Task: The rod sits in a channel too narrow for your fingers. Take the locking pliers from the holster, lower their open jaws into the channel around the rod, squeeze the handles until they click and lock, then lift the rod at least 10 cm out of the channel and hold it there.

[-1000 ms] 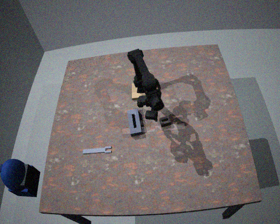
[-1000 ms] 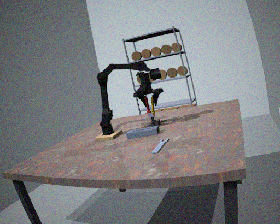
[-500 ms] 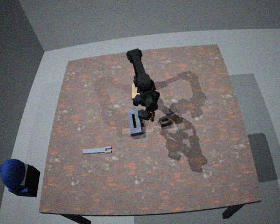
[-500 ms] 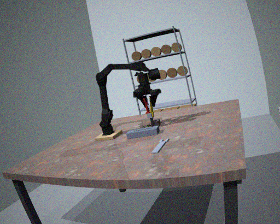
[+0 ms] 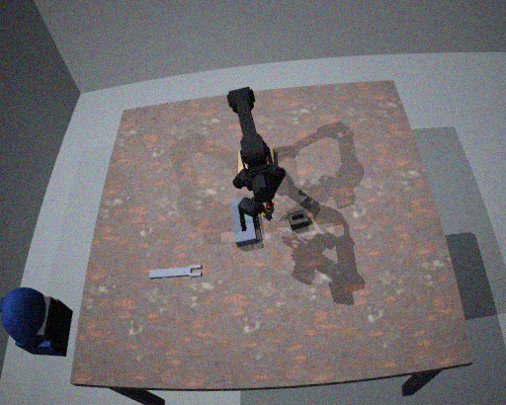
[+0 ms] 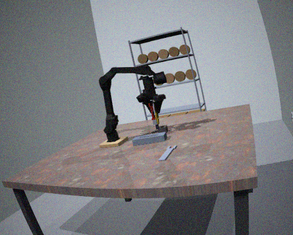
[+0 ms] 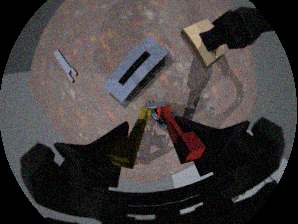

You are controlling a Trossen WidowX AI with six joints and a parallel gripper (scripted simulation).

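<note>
The locking pliers (image 5: 270, 210) (image 6: 151, 111) (image 7: 176, 129), with one red and one yellow handle and grey jaws, hang jaws down below the wrist. My gripper (image 6: 155, 108) (image 7: 152, 121) is shut on the pliers, with a finger against each handle; the handles stand apart. The blue-grey channel block (image 5: 236, 217) (image 6: 150, 139) (image 7: 112, 85) has a dark narrow slot in its top. The pliers' jaws are above and beside the block, not in the slot. The dark holster (image 5: 299, 220) (image 6: 163, 129) stands beside the block, without the pliers. I cannot make out the rod in the slot.
A flat light-blue forked bar (image 5: 170, 273) (image 6: 166, 154) (image 7: 64, 63) lies on the table beyond the block. My arm's wooden base plate (image 6: 104, 145) (image 7: 194, 34) is on the block's other side. A rack (image 6: 165, 60) with round brown things stands behind the table.
</note>
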